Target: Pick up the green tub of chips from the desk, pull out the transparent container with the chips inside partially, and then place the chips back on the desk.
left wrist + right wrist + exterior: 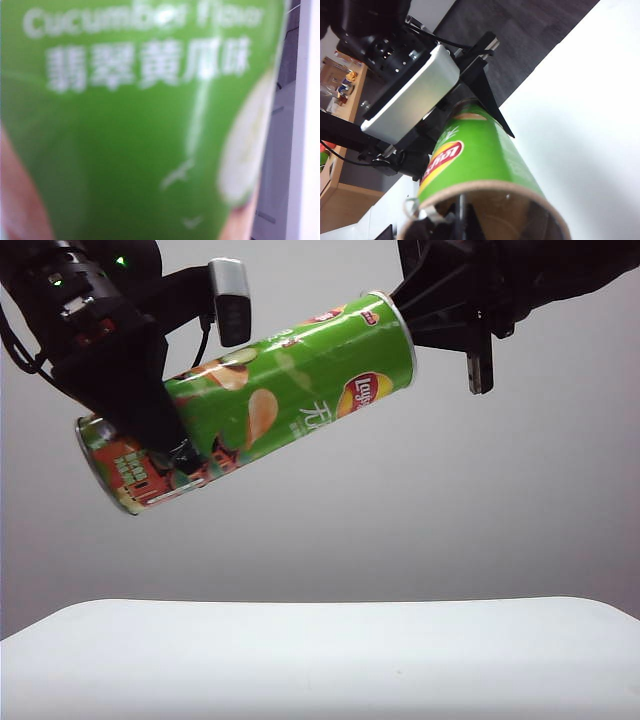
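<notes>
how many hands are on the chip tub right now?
2. Left hand clamps the green tub of chips near its lower orange-red end; right hand is at its raised open end, fingertips inside, largely hidden.

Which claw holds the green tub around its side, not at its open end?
The left claw, clamped across the green tub of chips near its orange-red lower end; the right claw is at the raised open mouth.

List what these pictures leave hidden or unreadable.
- Exterior view: one left end effector fingertip hidden behind the green tub of chips.
- Exterior view: right end effector tips hidden behind the tub's open end.
- Right wrist view: transparent container and chips can't be made out inside the tub mouth.
- Left wrist view: blurred tub wall fills the frame, hiding the fingers.
</notes>
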Controlling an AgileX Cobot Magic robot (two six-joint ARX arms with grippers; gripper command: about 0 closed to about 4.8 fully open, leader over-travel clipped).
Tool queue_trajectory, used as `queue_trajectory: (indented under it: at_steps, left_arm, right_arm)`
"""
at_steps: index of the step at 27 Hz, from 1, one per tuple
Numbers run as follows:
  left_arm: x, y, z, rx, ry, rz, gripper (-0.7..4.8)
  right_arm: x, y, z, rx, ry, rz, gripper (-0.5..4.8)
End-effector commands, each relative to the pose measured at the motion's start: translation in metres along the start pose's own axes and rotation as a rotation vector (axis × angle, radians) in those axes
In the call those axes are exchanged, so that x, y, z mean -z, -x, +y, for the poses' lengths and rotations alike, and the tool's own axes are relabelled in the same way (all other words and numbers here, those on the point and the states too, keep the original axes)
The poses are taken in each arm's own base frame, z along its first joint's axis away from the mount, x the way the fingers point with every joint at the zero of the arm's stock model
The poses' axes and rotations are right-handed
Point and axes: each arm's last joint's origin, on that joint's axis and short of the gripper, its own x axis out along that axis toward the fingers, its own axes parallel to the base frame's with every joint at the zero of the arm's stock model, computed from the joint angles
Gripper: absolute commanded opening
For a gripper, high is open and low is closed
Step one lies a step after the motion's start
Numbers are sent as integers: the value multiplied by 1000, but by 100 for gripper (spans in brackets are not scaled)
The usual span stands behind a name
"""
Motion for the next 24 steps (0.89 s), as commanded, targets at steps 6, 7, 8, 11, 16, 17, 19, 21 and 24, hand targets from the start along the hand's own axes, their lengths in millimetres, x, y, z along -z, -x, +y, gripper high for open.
queue_trajectory:
  at_steps: [6, 7, 8, 11, 16, 17, 19, 21, 24]
  left_arm:
    - [4, 3, -4, -1, 2, 70, 246]
    - [4, 3, -4, 1, 3, 72, 246]
    - [4, 3, -5, 4, 6, 75, 246]
    - [6, 3, -6, 0, 16, 110, 246]
    - [8, 3, -7, -12, 29, 155, 247]
    - [8, 3, -7, -11, 33, 156, 252]
    - [8, 3, -7, -10, 40, 157, 297]
    - [8, 3, -7, -10, 37, 149, 318]
    - [7, 3, -7, 1, 33, 124, 317]
  right_arm:
    - [-5, 31, -17, 82, -1, -90, -7]
    - [-5, 33, -17, 81, -3, -95, -7]
    - [-5, 33, -17, 77, -3, -95, -7]
    - [-5, 35, -18, 82, -4, -100, -7]
    - [-5, 41, -21, 97, -6, -117, -7]
    - [-5, 41, -21, 97, -6, -117, -7]
    - [-5, 42, -22, 100, -8, -121, -7]
    - [-5, 43, -22, 96, -9, -121, -7]
    - [-5, 43, -22, 79, -12, -119, 13]
